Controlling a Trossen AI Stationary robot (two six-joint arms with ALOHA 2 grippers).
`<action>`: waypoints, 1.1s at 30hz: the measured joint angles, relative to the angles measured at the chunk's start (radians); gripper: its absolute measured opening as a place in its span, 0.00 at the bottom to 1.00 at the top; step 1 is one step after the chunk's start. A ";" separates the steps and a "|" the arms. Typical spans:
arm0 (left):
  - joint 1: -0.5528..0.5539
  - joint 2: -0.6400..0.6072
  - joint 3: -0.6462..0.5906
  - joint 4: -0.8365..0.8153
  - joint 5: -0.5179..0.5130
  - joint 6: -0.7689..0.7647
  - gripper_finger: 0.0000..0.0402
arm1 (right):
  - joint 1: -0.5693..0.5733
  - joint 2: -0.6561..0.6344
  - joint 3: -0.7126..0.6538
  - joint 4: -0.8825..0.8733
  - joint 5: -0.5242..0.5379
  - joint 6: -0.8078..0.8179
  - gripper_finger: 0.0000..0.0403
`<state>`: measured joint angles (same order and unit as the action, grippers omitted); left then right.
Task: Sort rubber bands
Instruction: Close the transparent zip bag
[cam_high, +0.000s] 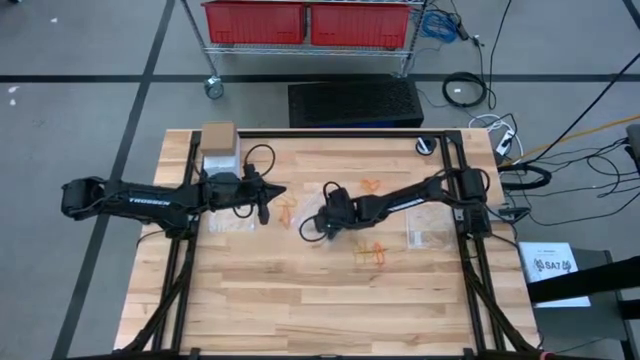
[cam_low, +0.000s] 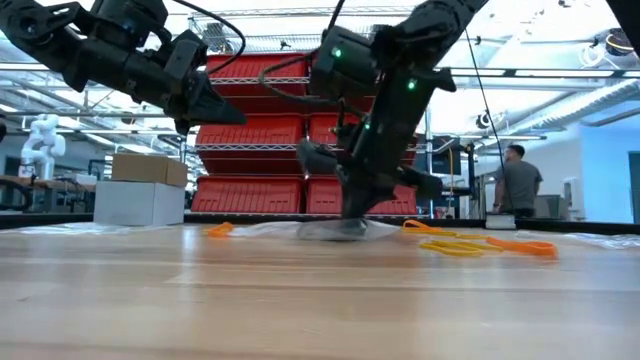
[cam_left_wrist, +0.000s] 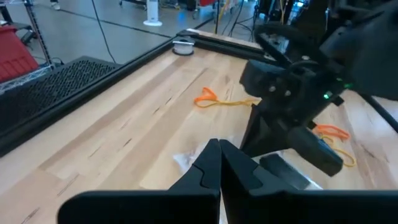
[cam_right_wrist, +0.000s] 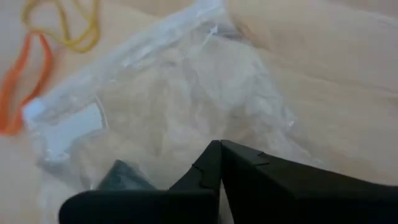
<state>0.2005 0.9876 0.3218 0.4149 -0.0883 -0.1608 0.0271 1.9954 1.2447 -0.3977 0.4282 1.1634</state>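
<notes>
At table centre | right end effector (cam_right_wrist: 220, 144) fingers together, tip on clear bag (cam_right_wrist: 186, 93) | left end effector (cam_left_wrist: 220, 144) together, raised

Right gripper (cam_high: 318, 228) hides part of the clear bag (cam_right_wrist: 186, 106) beneath it in the high view. In the right wrist view the bag runs off the frame, as do two rubber bands (cam_right_wrist: 37, 50). Bands (cam_high: 372, 253) in the high view are too small to count. The dark object (cam_right_wrist: 121, 177) inside the bag cannot be identified.
</notes>
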 joint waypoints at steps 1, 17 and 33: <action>0.000 0.000 0.000 0.006 0.000 -0.010 0.00 | 0.006 -0.005 0.000 0.001 0.013 0.004 0.00; -0.001 -0.016 0.000 0.034 -0.011 0.009 0.00 | -0.217 -0.127 0.001 0.128 -0.426 -0.799 0.17; 0.046 -0.016 -0.158 0.318 0.130 -0.140 0.00 | -0.389 -0.004 0.002 0.151 -0.724 -0.851 0.46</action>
<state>0.2464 0.9718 0.1633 0.7328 0.0415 -0.3011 -0.3614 1.9912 1.2469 -0.2462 -0.2955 0.3122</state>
